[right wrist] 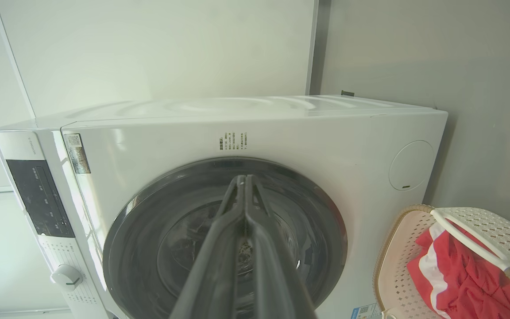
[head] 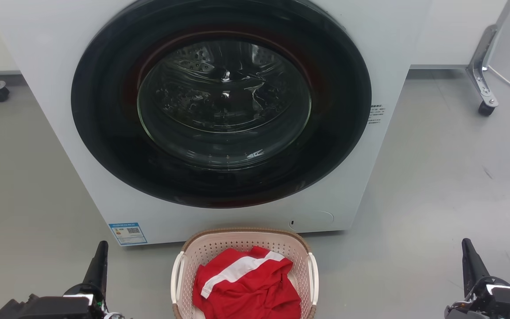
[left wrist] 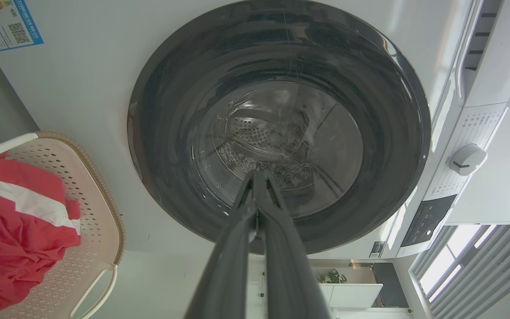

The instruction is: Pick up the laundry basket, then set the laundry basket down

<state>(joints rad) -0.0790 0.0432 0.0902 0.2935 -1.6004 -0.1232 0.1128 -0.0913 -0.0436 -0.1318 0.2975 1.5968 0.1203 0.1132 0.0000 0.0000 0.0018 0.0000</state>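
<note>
White front-load washer [head: 51,66] takes up most of the head view, standing on grey floor [head: 436,177]. Its round dark door [head: 104,133] is shut, drum visible through the glass. Wheeled frame [head: 483,71] stands at far right on the floor, well apart from the rest. Basket [head: 241,231] sits on the floor just in front of the washer, below the door, roughly centred between the two grippers; can't tell if its far rim touches the washer front. Pink-beige perforated walls, brown woven rim, white handles [head: 176,277] on both sides, nothing gripping them. Red garment [head: 246,288] with a white stripe is bunched inside the basket. Left gripper [head: 103,244] is at lower left in the head view, well off the basket's left side, fingers pointing up toward the washer; in its wrist view the two fingers lie pressed together, tips meeting, nothing between them. Right gripper [head: 466,241] is at lower right, further from the basket, same pose: fingers closed tip to tip in its wrist view, empty. White knob [left wrist: 467,158] on the control panel. Blue-edged sticker [head: 127,233] at the washer's lower left corner.
</note>
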